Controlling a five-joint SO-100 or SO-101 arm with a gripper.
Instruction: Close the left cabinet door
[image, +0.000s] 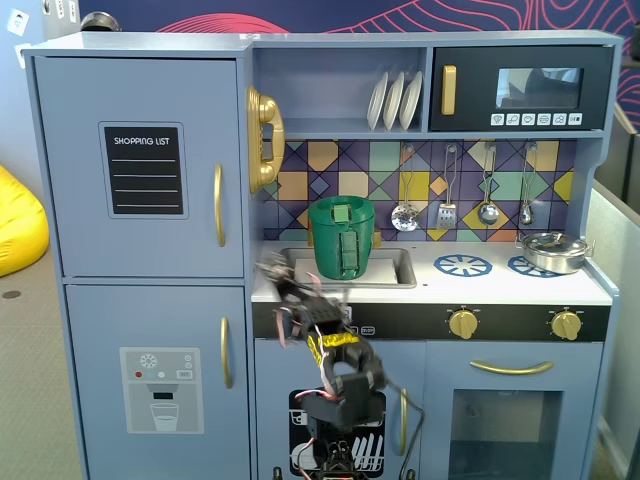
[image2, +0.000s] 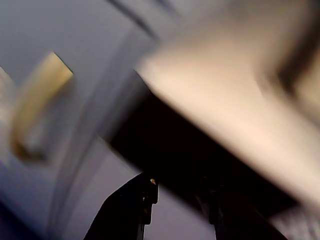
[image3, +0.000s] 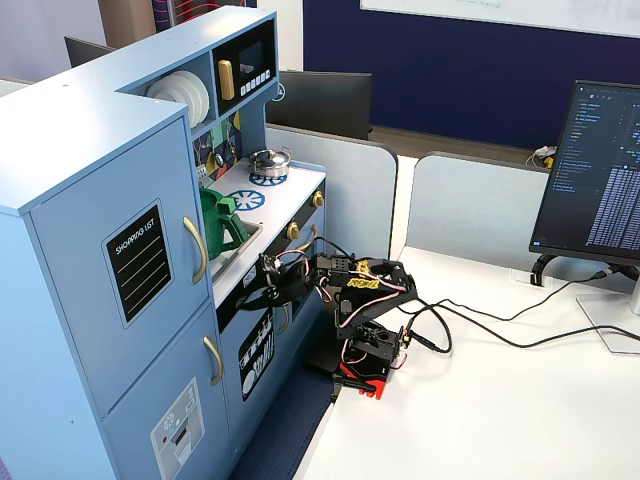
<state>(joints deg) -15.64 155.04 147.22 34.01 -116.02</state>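
Left cabinet door, light blue with black shopping-list panel and gold handle: sat flush in the toy kitchen's upper left. Gripper: blurred, near the counter edge by the sink; spread could not be told.

White table — arm base, perhaps cables

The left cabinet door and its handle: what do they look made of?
The left cabinet door looks like painted wood or fibreboard: flat, matte light blue, with a square panel edge. Its black shopping-list panel looks like a printed or chalkboard-style inset. The handle looks like gold-coloured plastic, possibly metal; its smooth surface carries a soft sheen.
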